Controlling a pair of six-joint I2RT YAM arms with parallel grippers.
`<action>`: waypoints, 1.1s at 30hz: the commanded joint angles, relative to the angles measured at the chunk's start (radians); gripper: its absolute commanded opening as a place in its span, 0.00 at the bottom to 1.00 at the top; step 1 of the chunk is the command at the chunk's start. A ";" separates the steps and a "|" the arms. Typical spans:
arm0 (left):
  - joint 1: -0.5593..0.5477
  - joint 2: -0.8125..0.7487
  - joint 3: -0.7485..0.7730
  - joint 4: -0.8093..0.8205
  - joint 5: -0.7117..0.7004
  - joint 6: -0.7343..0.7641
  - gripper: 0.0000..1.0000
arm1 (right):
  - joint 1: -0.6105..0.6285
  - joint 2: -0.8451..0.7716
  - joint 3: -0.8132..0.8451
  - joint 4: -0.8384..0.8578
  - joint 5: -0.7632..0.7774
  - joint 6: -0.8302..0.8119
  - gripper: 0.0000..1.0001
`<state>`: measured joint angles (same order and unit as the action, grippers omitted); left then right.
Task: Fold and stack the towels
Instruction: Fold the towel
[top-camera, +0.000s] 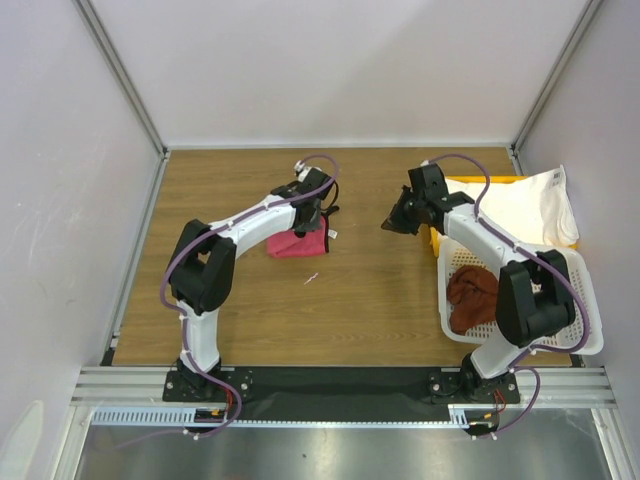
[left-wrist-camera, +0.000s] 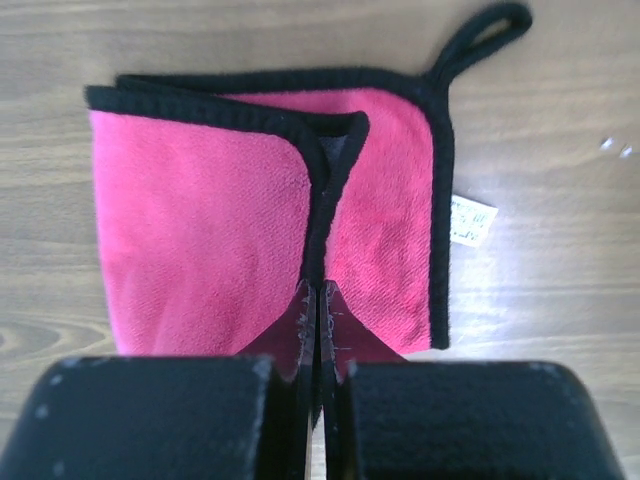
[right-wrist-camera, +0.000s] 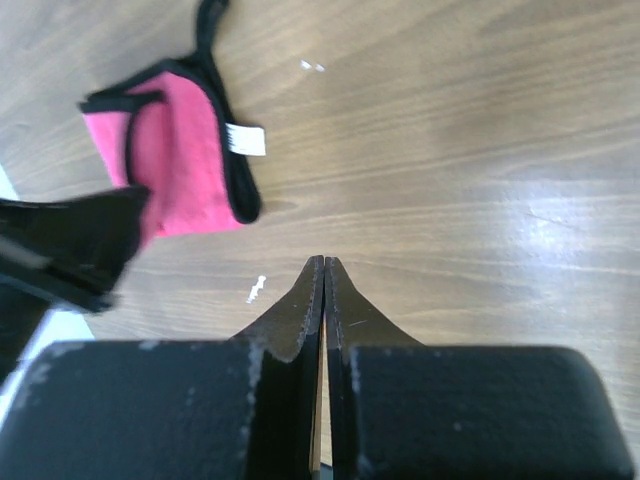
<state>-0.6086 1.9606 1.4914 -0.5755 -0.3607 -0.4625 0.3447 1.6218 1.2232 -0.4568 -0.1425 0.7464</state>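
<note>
pink towel (left-wrist-camera: 270, 210): on the table (top-camera: 380, 320), left of centre, folded, one flap lapped over the other
pink towel axis: long side looks roughly left-right from above, arm hides part; hanging loop and tag at its right end, loop toward far side
left claw (left-wrist-camera: 318, 300): closed, tips over the pink towel's edge, no cloth seen between them
right claw (right-wrist-camera: 323, 265): closed, empty, above bare wood right of the pink towel
brown towel (top-camera: 470, 295): crumpled in the basket (top-camera: 590, 330), right near side, not folded
white towel (top-camera: 520, 205): draped over the yellow tray (top-camera: 500, 180) and basket's far rim
risk 1: top flap is loose; closed tips dragging across it could unfold it
risk 2: white towel is big; pulling one corner may tug the basket or tray
risk 3: stacking off-centre could shift the pink fold
</note>
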 joint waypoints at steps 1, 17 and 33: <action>-0.005 -0.006 0.075 -0.053 -0.072 -0.082 0.00 | -0.004 -0.028 -0.028 -0.013 0.000 -0.021 0.00; -0.006 -0.051 0.070 0.020 -0.094 -0.169 0.00 | 0.138 0.255 0.048 0.397 -0.219 0.056 0.00; -0.005 -0.086 -0.010 0.085 -0.050 -0.169 0.00 | 0.197 0.467 0.199 0.443 -0.197 -0.036 0.00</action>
<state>-0.6106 1.9297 1.4918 -0.5301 -0.4297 -0.6064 0.5266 2.0670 1.3849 -0.0620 -0.3386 0.7311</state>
